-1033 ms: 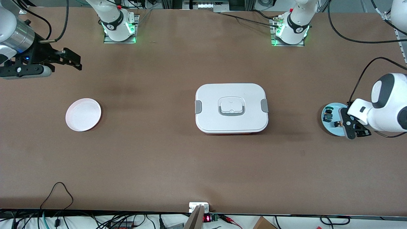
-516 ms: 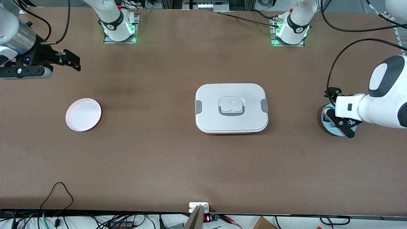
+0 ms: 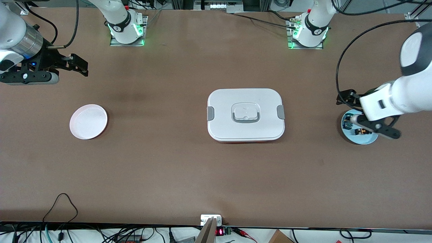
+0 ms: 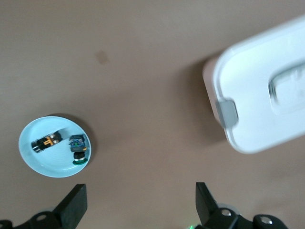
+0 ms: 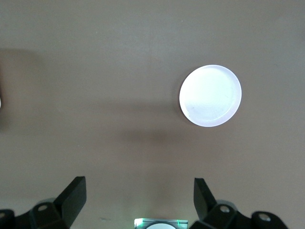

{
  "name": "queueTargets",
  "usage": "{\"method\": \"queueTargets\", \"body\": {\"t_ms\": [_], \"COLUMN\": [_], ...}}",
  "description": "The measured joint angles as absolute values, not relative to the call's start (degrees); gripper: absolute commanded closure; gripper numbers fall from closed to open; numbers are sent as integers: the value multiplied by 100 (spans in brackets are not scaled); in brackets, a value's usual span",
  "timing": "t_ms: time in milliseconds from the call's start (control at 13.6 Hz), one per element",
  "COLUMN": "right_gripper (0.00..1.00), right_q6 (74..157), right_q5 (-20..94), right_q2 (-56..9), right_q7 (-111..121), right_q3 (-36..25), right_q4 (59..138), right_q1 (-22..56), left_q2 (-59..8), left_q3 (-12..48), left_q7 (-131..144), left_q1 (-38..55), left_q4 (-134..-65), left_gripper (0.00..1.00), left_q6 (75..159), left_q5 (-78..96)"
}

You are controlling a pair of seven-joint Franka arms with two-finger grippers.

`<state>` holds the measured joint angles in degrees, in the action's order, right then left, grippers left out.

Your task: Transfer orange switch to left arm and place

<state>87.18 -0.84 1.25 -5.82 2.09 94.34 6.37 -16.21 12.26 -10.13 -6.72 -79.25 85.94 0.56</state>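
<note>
- Two jaws matter here, and both are spread wide with nothing in them.
- The orange switch (image 3: 363, 131) lies on the light-blue plate (image 3: 366, 141) at the left arm's end of the surface. Reading the front view as a clock, that is 3 o'clock from the box (image 3: 263, 101).
- A teal switch (image 3: 347, 125) shares the plate, at about 10 o'clock from the orange one; don't mistake it.
- Your left gripper (image 4: 138, 191) hangs over that plate and is much the nearer. In its wrist view the switch sits out past one finger, not between the jaws, so I judge you must shift across before descending.
- The switch's long axis looks roughly 9-to-3.
- Your right gripper (image 5: 138, 183) waits over the surface, about 11 o'clock from the empty pale plate (image 3: 88, 121).
</note>
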Motion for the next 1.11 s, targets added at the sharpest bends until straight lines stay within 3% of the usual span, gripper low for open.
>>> {"method": "queueTargets", "body": {"t_ms": [148,369,1107], "right_gripper": [0,0,0], "right_q6": [8720,8723,8654], "right_q5": [-85,-85,-84], "right_q2": [126,127,136], "right_q7": [-583,-583,-583], "right_q3": [208,208,191], "right_q4": [9433,9433,9433], "right_q1": [638,641,642], "left_q2": [-974,-218,-53], "left_q3": [704,-189,-230], "left_q7": [-686,-566,-524], "left_q1": [-332,516,685], "left_q4": [-8676,-9473,-9731], "left_gripper": [0,0,0], "left_q6": [9172,9334,9438], "left_q5": [160,215,215]}}
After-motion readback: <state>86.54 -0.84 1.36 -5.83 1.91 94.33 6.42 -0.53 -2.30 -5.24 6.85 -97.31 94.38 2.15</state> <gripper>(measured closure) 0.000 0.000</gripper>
